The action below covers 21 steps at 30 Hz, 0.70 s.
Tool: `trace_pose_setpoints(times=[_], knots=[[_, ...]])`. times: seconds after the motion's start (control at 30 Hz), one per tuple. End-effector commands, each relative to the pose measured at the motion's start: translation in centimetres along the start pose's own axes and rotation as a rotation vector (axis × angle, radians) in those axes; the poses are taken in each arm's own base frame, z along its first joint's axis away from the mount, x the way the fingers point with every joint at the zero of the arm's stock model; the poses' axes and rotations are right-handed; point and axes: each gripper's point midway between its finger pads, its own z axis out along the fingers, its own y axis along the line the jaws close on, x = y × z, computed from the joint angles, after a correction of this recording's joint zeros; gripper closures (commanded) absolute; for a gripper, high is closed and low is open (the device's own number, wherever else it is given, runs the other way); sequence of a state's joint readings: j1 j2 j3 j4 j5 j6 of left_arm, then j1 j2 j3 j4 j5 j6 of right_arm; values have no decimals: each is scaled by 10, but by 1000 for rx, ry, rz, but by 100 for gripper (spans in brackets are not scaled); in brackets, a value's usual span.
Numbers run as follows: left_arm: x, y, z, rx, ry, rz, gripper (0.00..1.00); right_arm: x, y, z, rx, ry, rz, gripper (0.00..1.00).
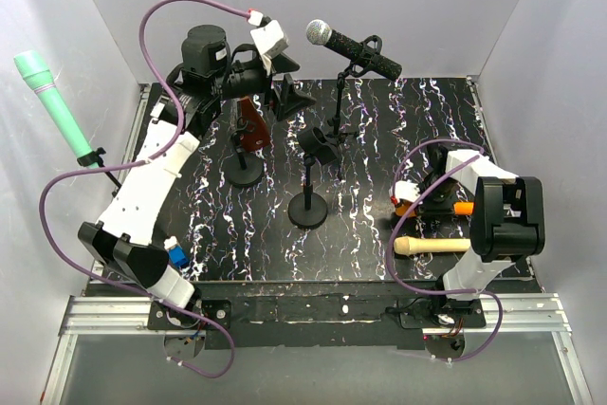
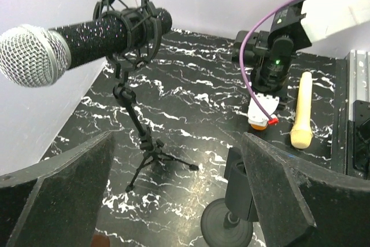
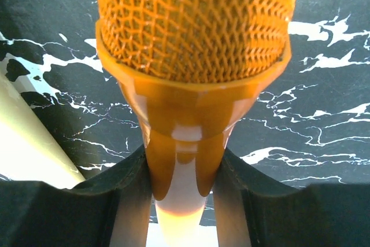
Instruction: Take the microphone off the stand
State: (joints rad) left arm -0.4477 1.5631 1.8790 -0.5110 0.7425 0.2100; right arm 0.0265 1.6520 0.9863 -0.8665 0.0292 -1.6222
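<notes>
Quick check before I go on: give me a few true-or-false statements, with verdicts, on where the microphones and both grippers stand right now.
1. The black glitter microphone sits in the shock mount on the tripod stand. True.
2. The left gripper is shut on the black glitter microphone. False: its jaws are wide open and hold nothing, and that microphone is apart from them.
3. The right gripper holds an orange microphone by its handle. True.
4. The cream microphone is clipped into a stand. False: it lies flat on the table beside the right arm.
</notes>
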Motion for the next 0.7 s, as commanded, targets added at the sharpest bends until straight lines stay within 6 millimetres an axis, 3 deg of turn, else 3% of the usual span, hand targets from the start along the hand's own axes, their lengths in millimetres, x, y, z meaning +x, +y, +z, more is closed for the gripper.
trace_pose_setpoints(times=[0.0, 0.07, 0.1, 0.4, 0.67], knots=[[-1, 0, -17, -55, 25, 75, 10, 1, -15, -9, 29, 4, 48, 47], [5, 3, -21, -83, 50, 94, 8, -4, -18, -11, 40, -21, 59, 26], [8, 3, -22, -85, 63, 105, 8, -9, -18, -12, 44, -51, 58, 24], [15, -2, -24, -64, 81, 97, 8, -13, -12, -14, 20, -72, 84, 24], [19, -8, -25, -43, 84, 78, 8, -22, -13, -42, 93, -116, 86, 20]])
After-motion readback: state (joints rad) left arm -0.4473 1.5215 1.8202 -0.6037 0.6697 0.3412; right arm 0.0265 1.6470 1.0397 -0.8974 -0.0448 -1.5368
